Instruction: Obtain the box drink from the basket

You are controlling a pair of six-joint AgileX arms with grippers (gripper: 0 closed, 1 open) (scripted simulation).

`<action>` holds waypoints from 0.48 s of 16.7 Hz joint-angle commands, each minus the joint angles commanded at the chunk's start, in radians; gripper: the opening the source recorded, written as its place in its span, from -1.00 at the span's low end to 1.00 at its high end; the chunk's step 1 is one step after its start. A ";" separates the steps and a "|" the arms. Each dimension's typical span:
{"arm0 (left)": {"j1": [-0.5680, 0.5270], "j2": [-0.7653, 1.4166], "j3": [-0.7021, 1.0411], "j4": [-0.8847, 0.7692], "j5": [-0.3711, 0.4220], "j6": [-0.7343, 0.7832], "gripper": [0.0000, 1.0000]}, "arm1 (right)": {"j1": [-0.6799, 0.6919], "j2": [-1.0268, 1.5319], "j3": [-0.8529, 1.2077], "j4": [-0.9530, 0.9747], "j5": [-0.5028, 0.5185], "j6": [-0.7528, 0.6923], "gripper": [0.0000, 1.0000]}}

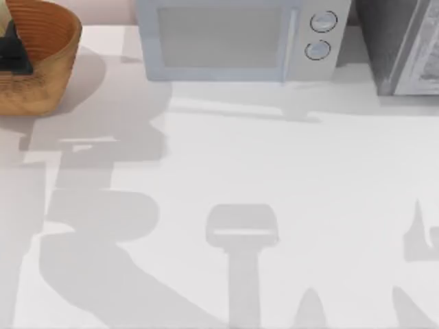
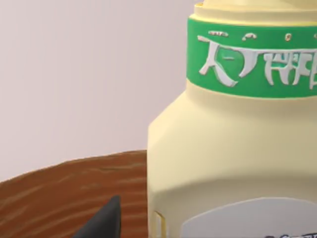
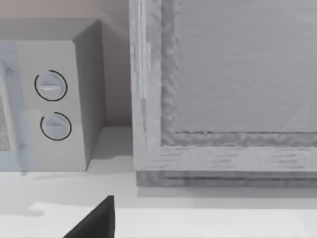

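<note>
My left gripper (image 1: 12, 48) is over the near rim of the basket (image 1: 51, 41) at the table's far left corner, a dark shape cut off by the top view's left edge. From my left wrist, one black fingertip (image 2: 104, 220) pokes up over the basket's brown ribbed inside, just beside the box drink (image 2: 233, 163). I cannot tell how far my fingers are spread, nor whether they touch the carton: the other finger is out of frame. The drink stands upright and very close, pale yellow with a green band of white lettering near its top and a white label low down; its top and its far side are cut off. From above, part of the carton shows just beyond my gripper.

My right arm is parked off the table's right side. Its wrist view shows one black fingertip (image 3: 94, 220) above the white table (image 1: 274, 171), facing the microwave (image 1: 240, 38) with its two round knobs (image 3: 50, 85) and a grey framed cabinet (image 3: 223, 89) beside it.
</note>
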 joint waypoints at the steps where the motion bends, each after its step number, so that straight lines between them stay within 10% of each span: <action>1: 0.000 0.000 0.000 0.000 0.000 0.000 1.00 | 0.000 0.000 0.000 0.000 0.000 0.000 1.00; 8: -0.013 0.054 0.106 -0.052 -0.013 -0.001 1.00 | 0.000 0.000 0.000 0.000 0.000 0.000 1.00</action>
